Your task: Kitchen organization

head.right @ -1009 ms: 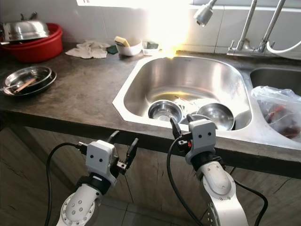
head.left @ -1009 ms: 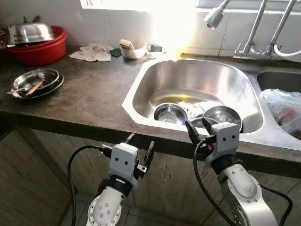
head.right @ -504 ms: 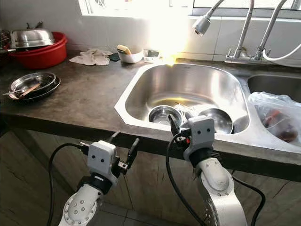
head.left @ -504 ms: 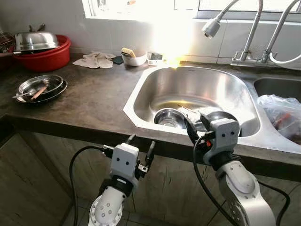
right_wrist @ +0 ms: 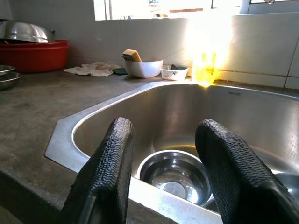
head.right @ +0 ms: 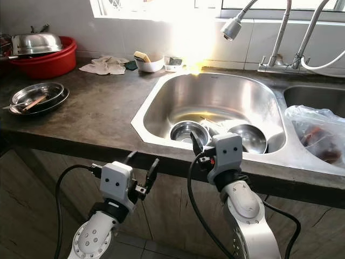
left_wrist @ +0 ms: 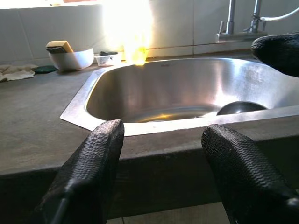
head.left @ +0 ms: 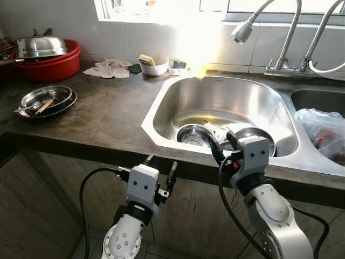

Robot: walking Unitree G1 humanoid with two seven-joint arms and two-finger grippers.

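The right gripper (head.right: pixel 204 147) is held up at the front edge of the steel sink (head.left: pixel 161 105), with its two black, bumpy fingers (right_wrist: pixel 108 177) spread wide and holding nothing. Seen from the right wrist, they point over the rim at a round shiny bowl (right_wrist: pixel 175 173) on the sink floor. A second steel bowl (head.right: pixel 248 137) sits just beside it, and some thin cutlery lies between them, too small to tell apart.

The left gripper (head.left: pixel 160 166) is at about the same height, just in front of the counter edge. Its fingers (left_wrist: pixel 88 172) are wide apart too, with nothing between them — the left wrist view looks along the thick counter edge toward the sink.

The counter (head.left: pixel 102 116) is dark, flat and a bit rough, with a big bare stretch between the sink and the things at the far left. There, a flat steel plate (head.left: pixel 46 101) holds a small stick-like thing. Behind it is a red tub (head.left: pixel 51 65) with a shiny steel lid on top.

By the wall lie a crumpled white cloth (head.left: pixel 109 69) and a white bowl (head.left: pixel 153 67) with a yellow sponge in it. A bent tap with a spray head (head.left: pixel 242 31) hangs over the sink. To the right, a crinkly clear plastic bag (head.left: pixel 323 129) sits in the second basin.
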